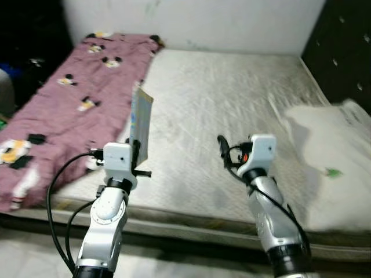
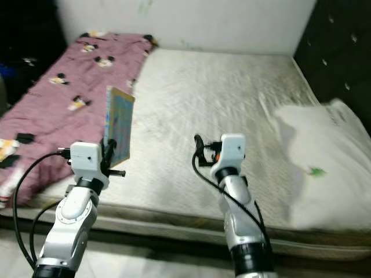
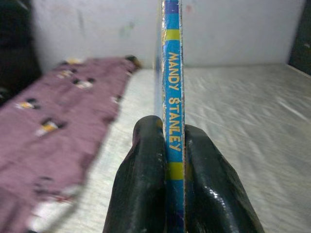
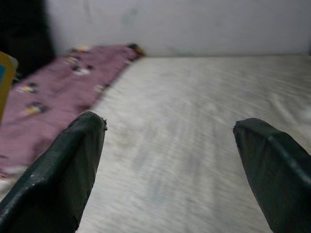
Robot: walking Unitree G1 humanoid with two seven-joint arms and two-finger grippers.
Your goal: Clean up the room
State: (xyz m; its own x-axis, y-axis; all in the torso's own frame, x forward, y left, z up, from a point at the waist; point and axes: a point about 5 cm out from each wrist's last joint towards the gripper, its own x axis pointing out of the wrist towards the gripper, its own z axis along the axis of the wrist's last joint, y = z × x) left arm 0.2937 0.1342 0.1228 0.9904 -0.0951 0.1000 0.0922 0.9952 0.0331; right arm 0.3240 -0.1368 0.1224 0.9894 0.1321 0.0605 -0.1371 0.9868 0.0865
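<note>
book (image 1: 141,123) lifted off the mattress (image 1: 232,104), clamped upright in left gripper (image 3: 167,160) fingers; right gripper (image 4: 170,141) spread wide, empty; stowing remains.

We hold both our silver arms raised in front of us, forearms angled up and forward, black cables looping off each wrist. Our left hand (image 3: 167,194) is clamped tight, its two black fingers (image 3: 141,189) pressed flat against either side of a thin book (image 1: 141,123) that stands upright on edge above the wrist. Our right hand (image 4: 170,165) is level with the left and well apart from it, its fingers (image 4: 58,179) spread wide with nothing between them. The right wrist is turned slightly inward toward the left arm. Both elbows are bent, and the upper segments of the arms run down out of the eye views.
</note>
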